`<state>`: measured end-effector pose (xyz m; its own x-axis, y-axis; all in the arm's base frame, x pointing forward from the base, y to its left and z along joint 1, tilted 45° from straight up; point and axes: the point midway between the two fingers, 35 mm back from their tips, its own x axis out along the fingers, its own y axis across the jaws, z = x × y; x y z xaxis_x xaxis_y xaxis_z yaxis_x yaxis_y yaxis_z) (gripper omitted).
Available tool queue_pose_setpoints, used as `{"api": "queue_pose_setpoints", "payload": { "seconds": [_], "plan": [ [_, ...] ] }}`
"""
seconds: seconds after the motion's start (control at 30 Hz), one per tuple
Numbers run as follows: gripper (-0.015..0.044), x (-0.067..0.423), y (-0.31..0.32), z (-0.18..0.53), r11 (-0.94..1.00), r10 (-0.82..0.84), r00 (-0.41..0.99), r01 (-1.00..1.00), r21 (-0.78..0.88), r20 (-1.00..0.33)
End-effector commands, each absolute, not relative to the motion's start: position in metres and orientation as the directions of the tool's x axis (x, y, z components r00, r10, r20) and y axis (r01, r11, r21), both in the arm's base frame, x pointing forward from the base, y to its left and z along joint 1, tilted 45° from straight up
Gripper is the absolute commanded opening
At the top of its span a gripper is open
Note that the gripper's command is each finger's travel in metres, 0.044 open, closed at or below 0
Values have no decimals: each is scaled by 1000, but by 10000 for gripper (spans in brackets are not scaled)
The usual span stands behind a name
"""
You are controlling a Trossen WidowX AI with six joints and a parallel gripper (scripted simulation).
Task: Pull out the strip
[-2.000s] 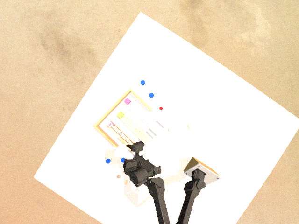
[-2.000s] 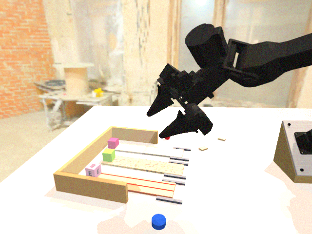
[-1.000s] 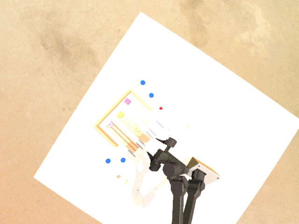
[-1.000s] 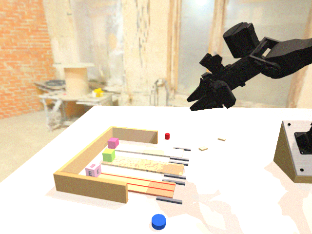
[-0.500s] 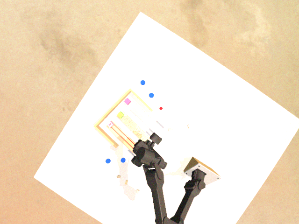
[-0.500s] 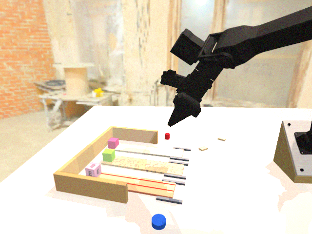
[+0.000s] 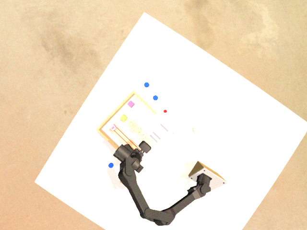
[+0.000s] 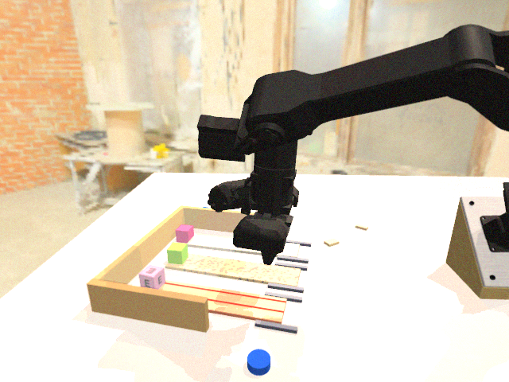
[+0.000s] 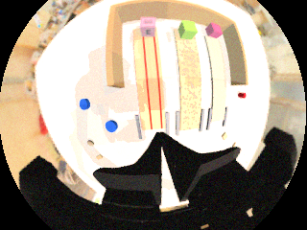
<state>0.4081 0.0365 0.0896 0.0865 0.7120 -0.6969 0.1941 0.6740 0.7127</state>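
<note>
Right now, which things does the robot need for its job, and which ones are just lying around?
For the job:
- labelled cube, marked E
- red-lined strip under it
- gripper, shut, holding nothing

Just lying about:
- green cube on the speckled strip
- pink cube
- blue disc
- small tan chips
- wooden frame
</note>
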Motion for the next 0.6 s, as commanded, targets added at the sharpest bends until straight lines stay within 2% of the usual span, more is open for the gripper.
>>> {"api": "queue_pose_setpoints", "payload": {
  "seconds": [0.0, 0.57],
  "plan": [
    [0, 408, 43, 90, 684, 709, 38, 204, 700, -704],
    [0, 411, 60, 74, 685, 708, 38, 204, 700, -705]
  ]
}}
